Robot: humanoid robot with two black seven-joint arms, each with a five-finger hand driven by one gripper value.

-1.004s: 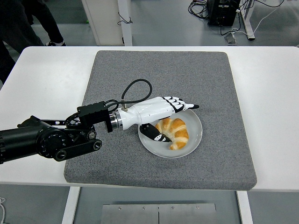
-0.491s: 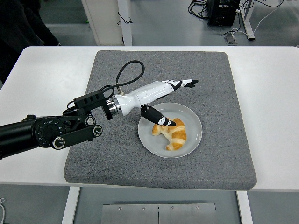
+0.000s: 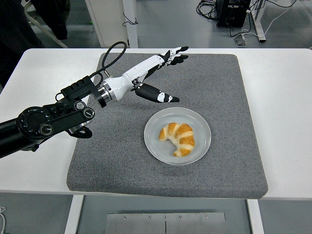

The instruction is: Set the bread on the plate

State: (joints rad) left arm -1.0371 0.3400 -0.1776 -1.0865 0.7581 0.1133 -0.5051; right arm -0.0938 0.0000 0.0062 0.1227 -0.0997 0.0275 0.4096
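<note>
At the far left, beyond the worktop, part of a person in dark clothing stands at the picture's top corner. The left arm comes in from the left edge over the white worktop and crosses onto the mat, a grey pad that covers most of the middle of the worktop. A black cable loops up from the wrist, over the mat's far left corner.

The left robot hand hovers over the mat, up and to the left of the plate, apart from it. Its fingers are stretched out straight toward the mat's far edge, the thumb spread away toward the plate; it holds nothing.

The plate sits on the mat, right of centre and nearer the mat's front edge. The bread, a croissant, lies on it, curved, roughly in the middle, inside the rim all round. Nothing lies over it or between it and the hand.

Right of the plate the mat is bare to its right edge, and past that a strip of white worktop runs to the picture's side. In front of the plate a band of mat remains before its front edge, then a narrow strip of worktop. Beyond the worktop at the top right, cables and a dark box sit on the floor.
</note>
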